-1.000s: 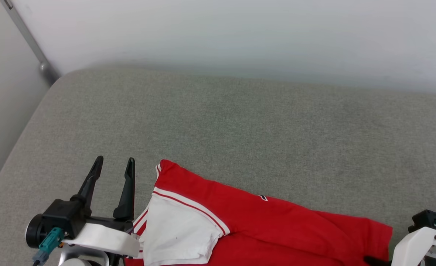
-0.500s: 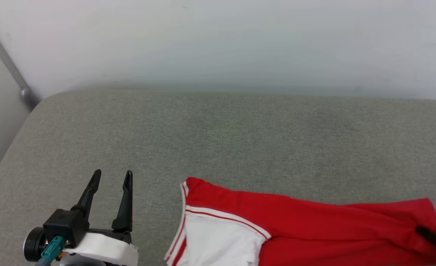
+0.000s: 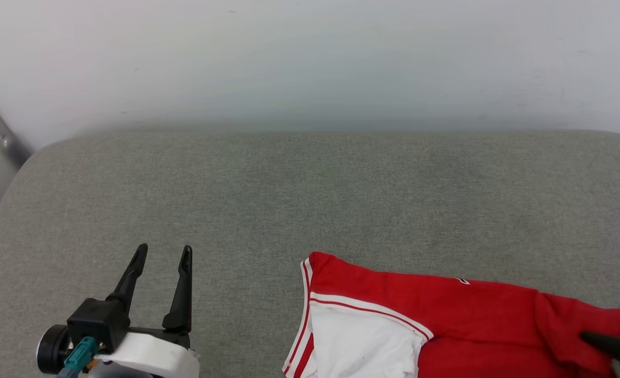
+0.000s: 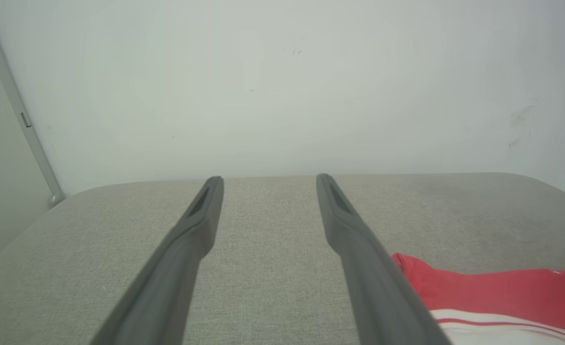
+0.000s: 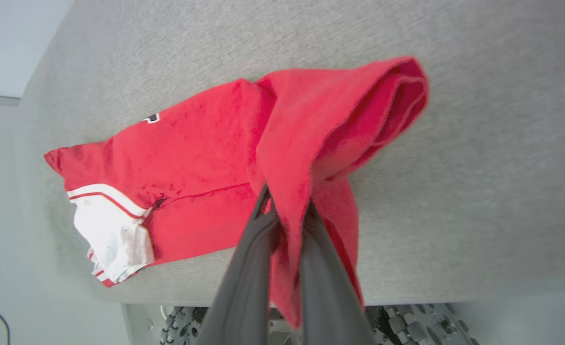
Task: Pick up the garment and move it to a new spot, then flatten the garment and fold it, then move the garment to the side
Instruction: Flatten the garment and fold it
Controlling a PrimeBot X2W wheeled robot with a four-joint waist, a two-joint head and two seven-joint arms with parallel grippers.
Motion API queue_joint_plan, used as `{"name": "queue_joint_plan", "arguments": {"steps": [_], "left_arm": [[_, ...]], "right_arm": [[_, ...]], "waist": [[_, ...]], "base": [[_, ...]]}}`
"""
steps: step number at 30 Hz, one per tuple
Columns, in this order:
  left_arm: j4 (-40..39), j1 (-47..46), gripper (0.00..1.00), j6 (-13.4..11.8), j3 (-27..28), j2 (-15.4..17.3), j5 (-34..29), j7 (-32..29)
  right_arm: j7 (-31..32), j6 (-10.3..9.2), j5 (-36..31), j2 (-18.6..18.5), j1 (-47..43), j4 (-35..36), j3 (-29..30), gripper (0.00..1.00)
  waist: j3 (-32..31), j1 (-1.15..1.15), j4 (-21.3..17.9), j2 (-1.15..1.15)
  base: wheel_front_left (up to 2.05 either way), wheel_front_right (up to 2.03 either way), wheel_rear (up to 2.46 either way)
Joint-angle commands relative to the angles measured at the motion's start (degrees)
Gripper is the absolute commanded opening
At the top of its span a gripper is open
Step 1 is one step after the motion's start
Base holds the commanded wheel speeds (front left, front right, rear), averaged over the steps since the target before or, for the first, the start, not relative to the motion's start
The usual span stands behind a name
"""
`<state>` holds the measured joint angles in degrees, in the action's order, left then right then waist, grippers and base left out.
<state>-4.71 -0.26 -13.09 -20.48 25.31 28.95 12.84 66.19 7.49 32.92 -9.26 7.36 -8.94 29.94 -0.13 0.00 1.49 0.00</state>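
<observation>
My right gripper is pinched on a fold of the shirt, which lies folded in a long strip at the near right of the grey pad. The left gripper hangs wide and empty. I'd bring the held end over to the left to fold the shirt.

You're in a bare indoor room, home or lab unclear: a grey fabric-covered padded surface with rounded corners against a plain white wall.
</observation>
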Motion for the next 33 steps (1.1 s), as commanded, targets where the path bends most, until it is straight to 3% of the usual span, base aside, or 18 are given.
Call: {"name": "queue_joint_plan", "arguments": {"steps": [1, 5, 10, 19, 24, 28, 29, 30, 33], "left_arm": [[0.2, -0.3, 1.00, 0.3, -0.3, 0.2, 0.0, -0.1], [0.4, -0.7, 1.00, 0.4, -0.6, 0.3, 0.0, -0.4], [0.8, -1.4, 1.00, 0.8, -1.4, 0.3, 0.0, -0.9], [1.1, -3.4, 1.00, 1.8, -2.1, 0.4, 0.2, -1.4], [1.6, -4.9, 1.00, 2.3, -2.3, -0.1, 0.3, -1.1], [2.1, -5.7, 1.00, 2.5, -2.2, -0.3, 0.5, -0.6], [2.3, -5.9, 1.00, 2.6, -2.2, -0.4, 0.5, -0.5], [2.8, -5.9, 1.00, 2.7, -2.1, -0.5, 0.5, -0.2], [3.5, -5.7, 1.00, 2.6, -2.0, -0.9, 0.7, 0.2]], "right_arm": [[1.7, -0.01, 1.2, 2.4, 1.0, 0.6, -0.2, 0.00], [4.9, -0.01, 4.4, 5.4, 1.0, 1.0, -0.8, 0.00], [4.7, -0.01, 17.1, 6.5, 1.6, -4.7, -5.6, 0.00], [-8.5, -0.01, 35.6, 6.4, 4.8, -14.3, -27.2, 0.00], [-15.4, -0.01, 41.6, 6.4, 7.8, -16.6, -38.7, 0.00], [-20.7, -0.01, 41.6, 6.4, 9.9, -18.9, -44.5, 0.00], [-22.0, -0.01, 40.8, 6.4, 10.4, -19.8, -45.5, 0.19], [-25.0, 0.00, 38.8, 6.4, 11.7, -21.4, -47.6, 1.00], [-26.8, 0.00, 35.8, 5.4, 12.6, -20.7, -50.0, 1.00]], "waist": [[-0.1, 0.00, 0.0, 0.00], [-0.2, 0.00, 0.0, 0.00], [-0.2, 0.00, 0.8, 0.00], [2.1, 0.00, 3.0, 0.00], [3.9, 0.00, 4.8, 0.00], [4.9, 0.00, 5.8, 0.00], [5.1, 0.00, 6.0, 0.00], [5.5, 0.00, 6.3, 0.00], [5.4, 0.00, 6.0, 0.00]], "base": [[0.00, 0.00, 0.00], [0.00, 0.00, 0.00], [0.00, 0.00, 0.00], [0.00, 0.00, 0.00], [0.00, 0.00, 0.00], [0.00, 0.00, 0.00], [0.00, 0.00, 0.00], [0.00, 0.00, 0.00], [0.00, 0.00, 0.00]]}}
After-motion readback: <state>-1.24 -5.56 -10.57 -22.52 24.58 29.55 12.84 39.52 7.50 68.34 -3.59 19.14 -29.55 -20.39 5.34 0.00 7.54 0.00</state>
